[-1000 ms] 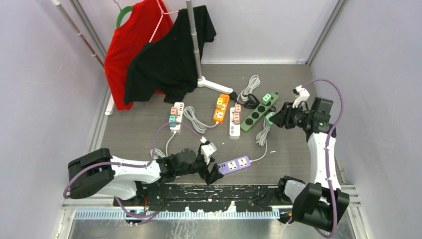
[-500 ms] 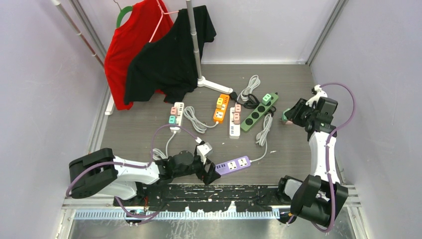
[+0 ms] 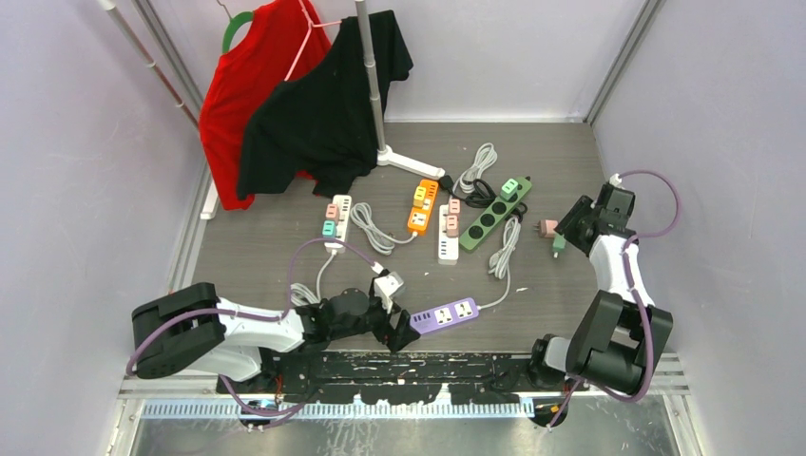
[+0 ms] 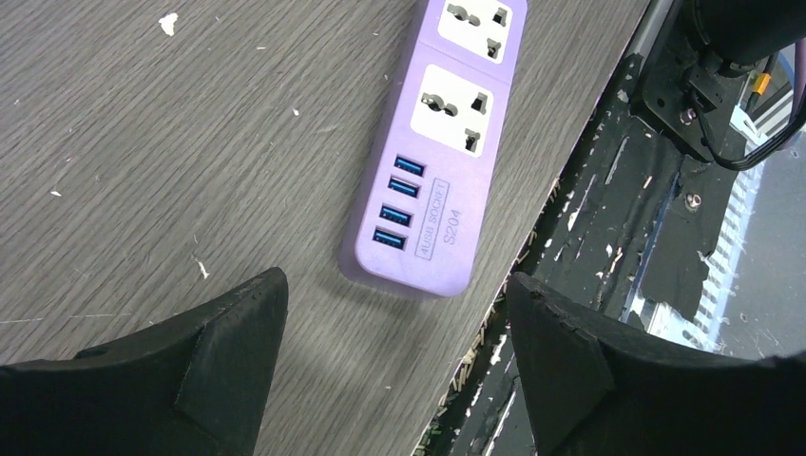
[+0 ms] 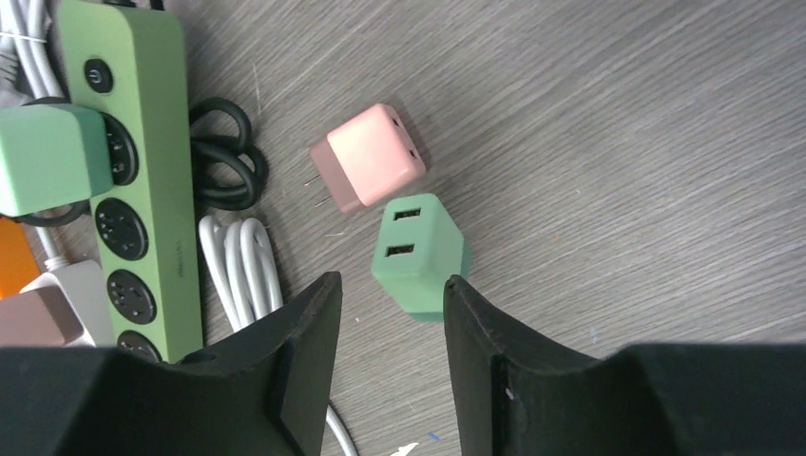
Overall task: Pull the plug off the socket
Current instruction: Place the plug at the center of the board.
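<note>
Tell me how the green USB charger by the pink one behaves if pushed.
The green charger looks rigid and light: small boxy plastic shell. Flat faces suggest it slides, not rolls, on the table. It might nudge the pink charger beside it.

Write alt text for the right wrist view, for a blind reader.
A green USB charger lies loose on the wooden table at the parted fingertips of the right gripper, a pink charger beside it, prongs bare. At left, a green power strip with one green plug seated, next to a white cable and a black cable.
</note>
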`<state>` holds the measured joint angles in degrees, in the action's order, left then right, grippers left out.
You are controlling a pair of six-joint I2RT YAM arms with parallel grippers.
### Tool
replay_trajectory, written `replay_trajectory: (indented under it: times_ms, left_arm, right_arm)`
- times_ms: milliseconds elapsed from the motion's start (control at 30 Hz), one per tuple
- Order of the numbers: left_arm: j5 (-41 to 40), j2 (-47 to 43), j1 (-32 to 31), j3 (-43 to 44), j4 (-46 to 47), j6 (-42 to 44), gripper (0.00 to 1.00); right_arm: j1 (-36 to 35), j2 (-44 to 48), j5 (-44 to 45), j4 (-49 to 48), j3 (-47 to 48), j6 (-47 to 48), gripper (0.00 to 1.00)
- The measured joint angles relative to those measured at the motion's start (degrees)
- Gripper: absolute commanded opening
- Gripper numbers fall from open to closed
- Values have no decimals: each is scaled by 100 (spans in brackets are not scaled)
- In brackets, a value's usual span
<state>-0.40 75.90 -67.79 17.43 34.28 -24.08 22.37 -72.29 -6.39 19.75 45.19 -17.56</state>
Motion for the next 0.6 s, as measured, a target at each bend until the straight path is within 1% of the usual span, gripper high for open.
replay_trajectory:
  times_ms: [267, 600]
  left_arm:
    - [-26, -2, 0, -50, 13, -2, 84]
    - [-66, -116, 0, -66, 11, -15, 84]
  right_arm:
    - [0, -295, 120, 7, 2, -142, 52]
    - [15, -232, -33, 4, 4, -131, 51]
